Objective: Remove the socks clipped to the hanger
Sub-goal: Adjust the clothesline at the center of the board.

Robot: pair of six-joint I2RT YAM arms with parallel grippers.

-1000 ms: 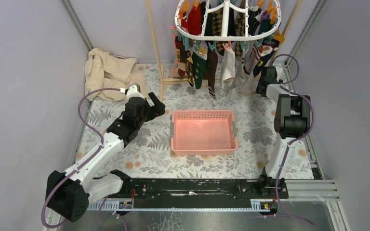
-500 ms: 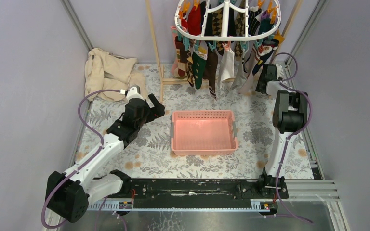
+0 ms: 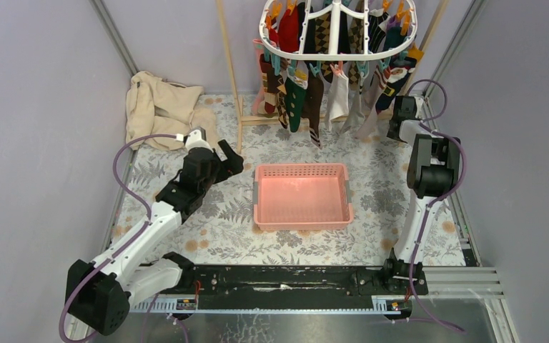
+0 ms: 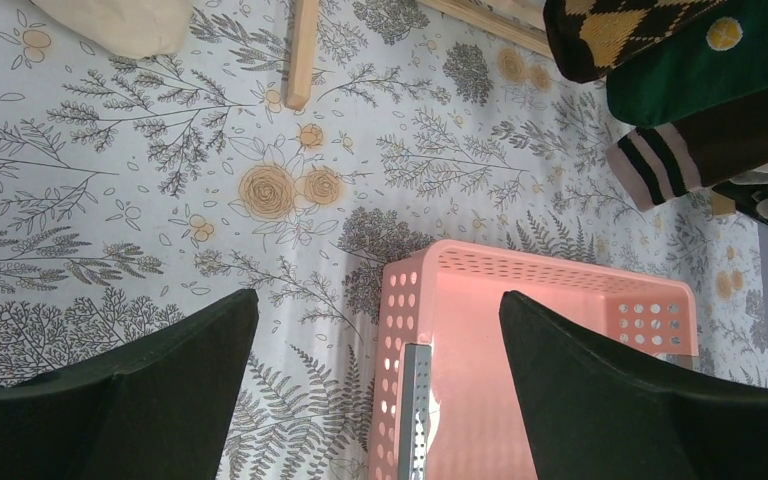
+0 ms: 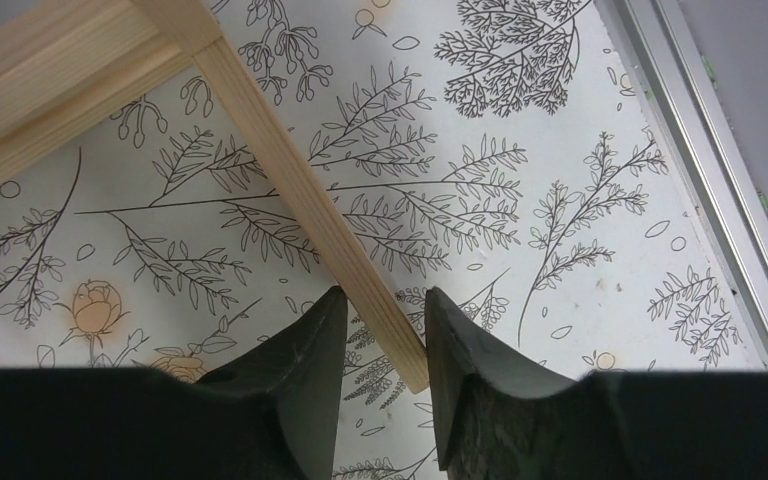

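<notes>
The white oval hanger (image 3: 338, 56) hangs at the top of the top view, and several socks (image 3: 294, 93) in mixed colours are clipped to its rim. My left gripper (image 3: 232, 158) is wide open and empty, left of the pink basket, well below the socks. In the left wrist view (image 4: 380, 310) the toes of argyle, green (image 4: 710, 70) and striped socks show at the upper right. My right gripper (image 3: 399, 128) is low at the right end of the hanger, beside the hanging socks. In the right wrist view (image 5: 378, 305) its jaws stand a narrow gap apart with the wooden frame's foot between them, above the floor.
A pink slotted basket (image 3: 302, 194) sits mid-table and also shows in the left wrist view (image 4: 560, 290). The wooden pole frame (image 3: 230, 64) carries the hanger, and its foot (image 5: 300, 190) lies under my right gripper. Cream cloth (image 3: 159, 107) is bunched at the back left. A metal rail (image 5: 710, 180) runs along the right edge.
My right gripper has moved right and slightly back, away from the hanging socks. My left arm has shifted slightly, still open. The socks stay clipped.
</notes>
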